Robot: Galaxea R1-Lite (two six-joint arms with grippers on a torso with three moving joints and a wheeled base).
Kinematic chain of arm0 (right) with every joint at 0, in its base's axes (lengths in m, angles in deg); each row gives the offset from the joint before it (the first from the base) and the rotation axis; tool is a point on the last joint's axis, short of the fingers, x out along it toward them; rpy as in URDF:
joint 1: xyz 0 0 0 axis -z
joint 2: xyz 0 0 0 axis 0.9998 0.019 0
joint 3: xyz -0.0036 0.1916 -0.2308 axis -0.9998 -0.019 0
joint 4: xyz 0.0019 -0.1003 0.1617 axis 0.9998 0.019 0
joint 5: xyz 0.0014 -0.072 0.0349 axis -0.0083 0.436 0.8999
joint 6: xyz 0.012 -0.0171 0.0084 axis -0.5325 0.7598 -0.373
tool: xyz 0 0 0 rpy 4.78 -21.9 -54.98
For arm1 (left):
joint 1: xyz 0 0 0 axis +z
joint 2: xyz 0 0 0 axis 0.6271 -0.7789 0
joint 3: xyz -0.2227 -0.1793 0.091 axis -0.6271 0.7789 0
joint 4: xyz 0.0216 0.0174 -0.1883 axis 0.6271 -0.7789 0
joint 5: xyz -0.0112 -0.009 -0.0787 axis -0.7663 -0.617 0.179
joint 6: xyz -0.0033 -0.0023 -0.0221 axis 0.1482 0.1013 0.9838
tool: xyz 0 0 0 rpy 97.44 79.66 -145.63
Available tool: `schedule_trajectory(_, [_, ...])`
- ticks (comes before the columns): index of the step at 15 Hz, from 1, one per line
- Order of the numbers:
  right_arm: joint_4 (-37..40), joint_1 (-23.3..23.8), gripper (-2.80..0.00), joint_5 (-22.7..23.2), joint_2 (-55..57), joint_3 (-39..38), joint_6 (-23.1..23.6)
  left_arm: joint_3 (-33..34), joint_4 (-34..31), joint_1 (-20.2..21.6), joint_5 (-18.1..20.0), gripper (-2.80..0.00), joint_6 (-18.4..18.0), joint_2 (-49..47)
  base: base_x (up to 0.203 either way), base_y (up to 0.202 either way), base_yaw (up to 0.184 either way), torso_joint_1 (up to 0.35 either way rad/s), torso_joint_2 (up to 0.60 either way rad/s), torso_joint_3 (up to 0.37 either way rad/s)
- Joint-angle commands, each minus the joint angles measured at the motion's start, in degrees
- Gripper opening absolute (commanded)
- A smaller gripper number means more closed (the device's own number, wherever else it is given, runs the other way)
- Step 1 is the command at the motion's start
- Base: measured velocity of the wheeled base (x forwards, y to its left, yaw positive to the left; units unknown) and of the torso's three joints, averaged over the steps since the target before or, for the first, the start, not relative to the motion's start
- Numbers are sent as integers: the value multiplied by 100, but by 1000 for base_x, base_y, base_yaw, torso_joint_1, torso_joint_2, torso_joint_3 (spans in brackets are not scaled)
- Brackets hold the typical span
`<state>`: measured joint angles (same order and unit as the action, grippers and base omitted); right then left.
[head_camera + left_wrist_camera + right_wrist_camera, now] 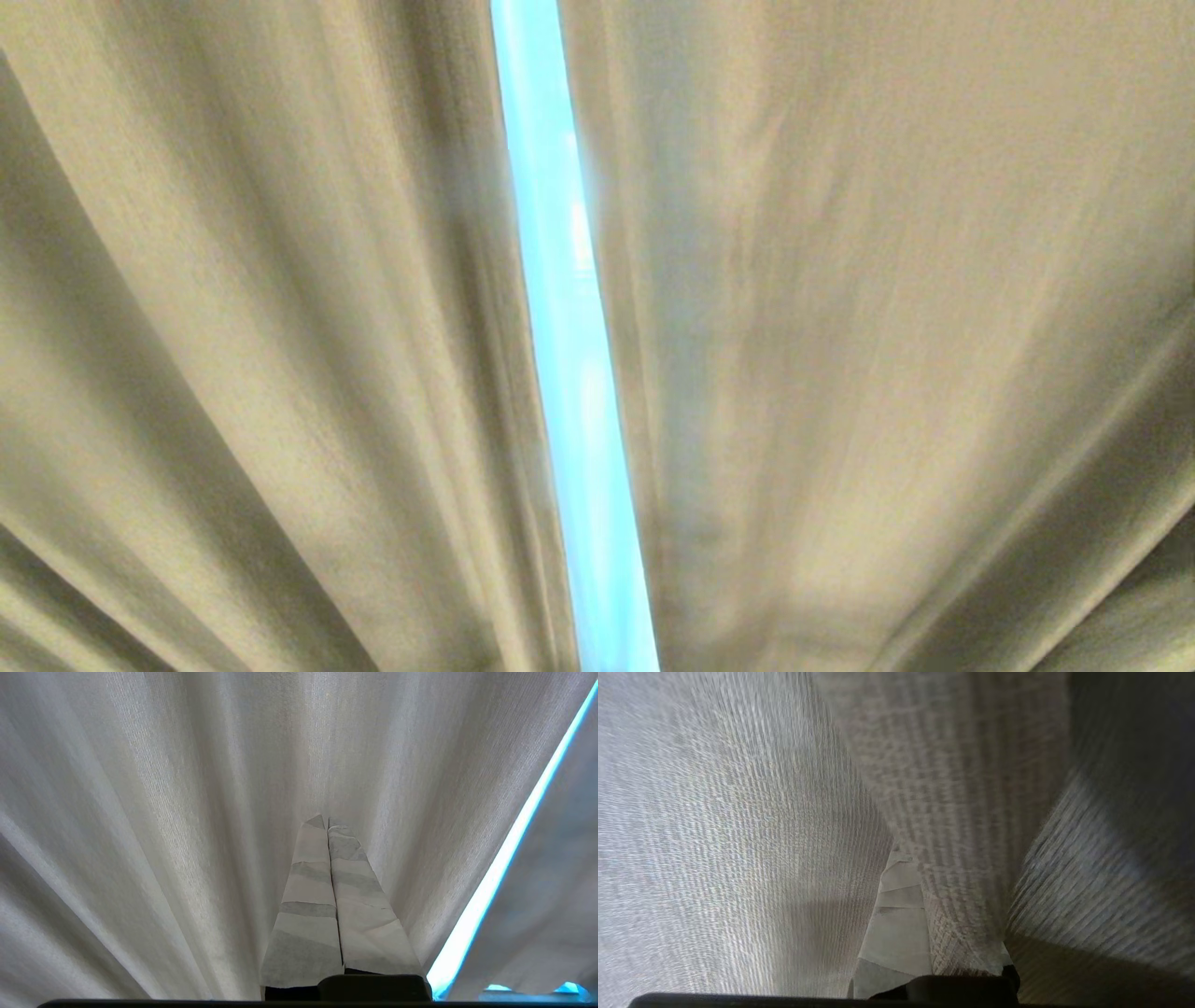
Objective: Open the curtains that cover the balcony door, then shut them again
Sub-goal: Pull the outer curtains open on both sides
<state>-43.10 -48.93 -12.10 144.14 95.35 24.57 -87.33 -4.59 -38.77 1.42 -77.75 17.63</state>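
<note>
the curtains (840,355) fill the head view, two beige-tan pleated panels hanging nearly together with a narrow bright slit (569,373) of daylight between them; nothing behind the slit can be made out. neither arm appears in the head view.

in the left wrist view the left gripper (327,823) points straight at the pale woven cloth, its two tape-wrapped fingers (308,896) pressed flat together with nothing between them, tips close to the fabric, with the bright slit off to one side.

in the right wrist view the right gripper (920,868) is pushed in among the folds. a fold of the curtain lies over one finger and seems to run down between the two, so the nearly closed claw appears to be pinching cloth. only one taped finger (899,914) shows clearly.
</note>
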Motion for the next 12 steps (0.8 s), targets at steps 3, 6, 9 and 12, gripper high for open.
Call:
schedule_trajectory(3, [-4,344,-280,7,280,269,-112,0,1,1,-1,-280,2,2,0,0,0,0,0,0])
schedule_trajectory(6, [-13,540,-280,7,456,400,-113,0,1,1,-1,-280,2,2,0,0,0,0,0,0])
schedule_trajectory(9, [-31,708,-280,7,590,467,-113,0,1,1,-1,-280,2,2,0,0,0,0,0,0])
schedule_trajectory(12, [-53,862,-280,7,713,576,-113,0,1,1,-1,-280,2,2,0,0,0,0,0,0])
